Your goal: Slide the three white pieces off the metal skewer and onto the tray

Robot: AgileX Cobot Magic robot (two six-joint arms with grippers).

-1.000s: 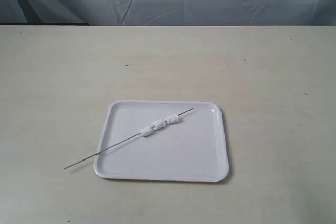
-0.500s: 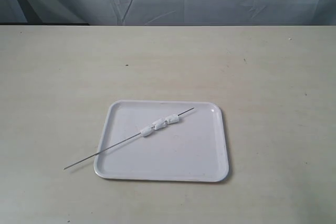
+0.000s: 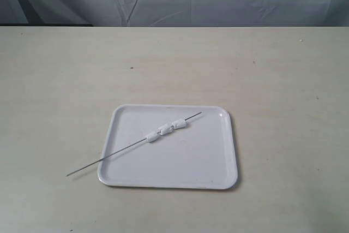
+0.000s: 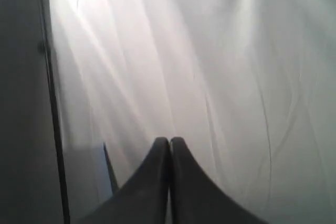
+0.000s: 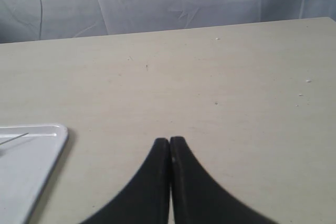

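- Nothing had moved: the skewer [image 3: 133, 144] lay across the tray [image 3: 180, 167] near the front edge of the counter [image 3: 272, 80], with the pieces [image 3: 164, 130] still threaded
- The left gripper [image 4: 169, 142] and the right gripper [image 5: 169, 142] were clenched and empty; the task was not started

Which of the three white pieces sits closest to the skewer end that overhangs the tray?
The lower-left piece, last in the row toward the overhanging end of the skewer; the other two sit farther up the rod.

Soft, even light, faint shadow beside the tray [image 3: 163, 168]; left wrist view hazy, curtain [image 4: 210, 51] overexposed.
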